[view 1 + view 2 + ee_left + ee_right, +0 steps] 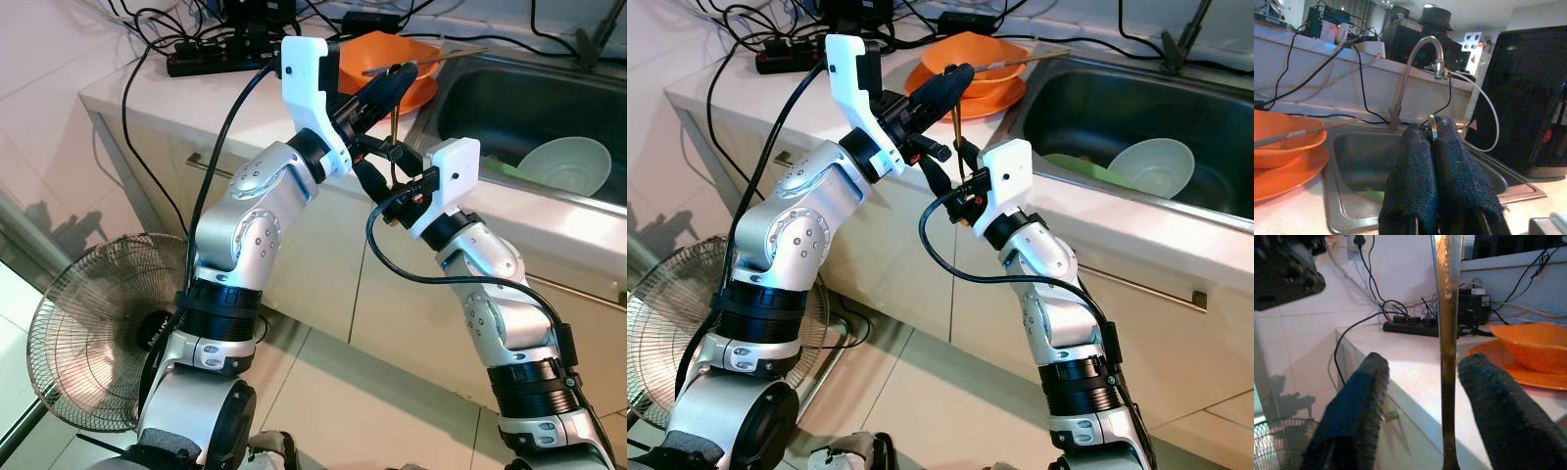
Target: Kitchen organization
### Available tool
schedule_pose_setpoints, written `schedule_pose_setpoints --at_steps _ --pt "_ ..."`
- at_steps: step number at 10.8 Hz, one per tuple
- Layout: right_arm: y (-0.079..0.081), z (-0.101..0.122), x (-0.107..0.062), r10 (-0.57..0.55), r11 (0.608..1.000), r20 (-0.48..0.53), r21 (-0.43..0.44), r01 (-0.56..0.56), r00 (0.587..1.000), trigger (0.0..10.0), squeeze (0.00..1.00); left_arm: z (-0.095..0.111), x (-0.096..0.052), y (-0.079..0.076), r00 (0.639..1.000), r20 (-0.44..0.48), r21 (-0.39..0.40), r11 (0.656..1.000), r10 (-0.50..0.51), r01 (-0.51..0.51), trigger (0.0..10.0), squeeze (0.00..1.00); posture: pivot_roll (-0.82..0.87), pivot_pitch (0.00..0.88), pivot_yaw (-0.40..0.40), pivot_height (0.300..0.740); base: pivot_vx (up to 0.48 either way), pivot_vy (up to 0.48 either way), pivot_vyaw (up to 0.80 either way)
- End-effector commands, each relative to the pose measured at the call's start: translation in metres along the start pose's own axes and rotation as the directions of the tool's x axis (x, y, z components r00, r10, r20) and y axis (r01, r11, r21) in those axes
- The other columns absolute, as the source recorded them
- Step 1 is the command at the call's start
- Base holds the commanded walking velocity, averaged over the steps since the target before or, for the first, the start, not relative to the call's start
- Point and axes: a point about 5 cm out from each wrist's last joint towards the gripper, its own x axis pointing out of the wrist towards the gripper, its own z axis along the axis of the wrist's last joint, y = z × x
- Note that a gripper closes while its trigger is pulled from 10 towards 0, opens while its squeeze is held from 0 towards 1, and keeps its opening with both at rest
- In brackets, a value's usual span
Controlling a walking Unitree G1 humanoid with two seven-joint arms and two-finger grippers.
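Utensil handle (1448, 347), a thin metal rod with a brassy sheen, hangs in the air in front of the counter edge, between the two grippers. It looks like a long spoon or similar piece of cutlery; its working end cannot be made out. Its long axis runs nearly vertical, from twelve o'clock down to six o'clock in the head views.

The left gripper (392, 83) clamps the rod's upper end, its two black fingers (1420, 186) pressed together with a sliver of metal showing between the tips. The right gripper (384, 186) sits lower on the rod, fingers (1359, 401) spread wide on either side of it, apparently not touching.

Judging by appearance, the rod is light, rigid and smooth, so likely slippery against padded fingers and prone to swinging if pinched at only one end. A grip nearer the middle of its length would probably steady it best.

At about one o'clock from the grippers sits an orange bowl (392, 54) on an orange plate (999, 93), with another long utensil (431, 61) resting across the bowl. At three o'clock is the sink (509, 93), holding a pale green bowl (566, 164).
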Motion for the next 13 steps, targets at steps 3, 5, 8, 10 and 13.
schedule_pose_setpoints --at_steps 3,5,8,10,13 --pt "0.0036 -0.0023 0.0036 0.017 1.0 -0.009 -0.01 -0.017 1.0 0.0 0.0 0.0062 0.0021 -0.006 0.999 0.014 0.008 1.0 -0.031 0.031 10.0 0.0 0.03 0.072 0.078 0.74 0.0 0.0 0.0" --pt "0.0065 -0.0054 0.004 0.028 1.0 -0.018 -0.012 -0.028 0.999 0.0 0.0 0.0069 0.0023 -0.0077 0.999 0.021 0.001 0.999 -0.035 0.035 10.0 0.0 0.03 0.074 0.076 0.74 0.0 0.0 0.0" --pt "0.0043 -0.0061 0.0043 0.015 1.0 -0.021 -0.016 -0.016 1.0 0.0 0.0 0.0056 0.0016 -0.0072 1.0 0.02 0.005 1.0 -0.024 0.024 10.0 0.0 0.03 0.077 0.073 0.74 0.0 0.0 0.0" --pt "0.0037 -0.0065 0.0042 0.014 1.0 -0.022 -0.018 -0.014 1.0 0.0 0.0 0.0074 0.0013 -0.0062 0.999 0.028 0.006 1.0 -0.018 0.018 10.0 0.0 0.03 0.077 0.073 0.74 0.0 0.0 0.0" --pt "0.0033 -0.0081 0.004 0.012 1.0 -0.027 -0.017 -0.012 1.0 0.0 0.0 0.0092 0.0019 -0.0067 0.999 0.044 0.021 1.0 -0.013 0.012 10.0 0.27 0.04 0.077 0.072 0.74 0.0 0.0 0.0"
